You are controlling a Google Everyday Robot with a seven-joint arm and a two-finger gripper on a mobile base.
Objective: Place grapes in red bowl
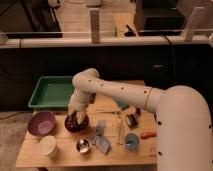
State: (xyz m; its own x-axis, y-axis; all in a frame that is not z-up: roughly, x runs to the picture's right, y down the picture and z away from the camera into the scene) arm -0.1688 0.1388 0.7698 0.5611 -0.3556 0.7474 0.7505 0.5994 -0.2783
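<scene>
The red bowl (83,126) sits on the wooden table (30,158), left of centre, just in front of the green tray. Dark red-purple grapes (73,121) lie inside the bowl, partly hidden by the gripper. My gripper (74,115) points straight down from the white arm into the bowl, right over the grapes and touching or nearly touching them. I cannot make out whether it holds them.
A purple bowl (41,123) stands left of the red bowl. The green tray (52,92) lies behind. In front are a white cup (48,146), a steel cup (83,145), a crumpled bluish wrapper (101,141), a blue cup (131,141) and an orange item (148,134).
</scene>
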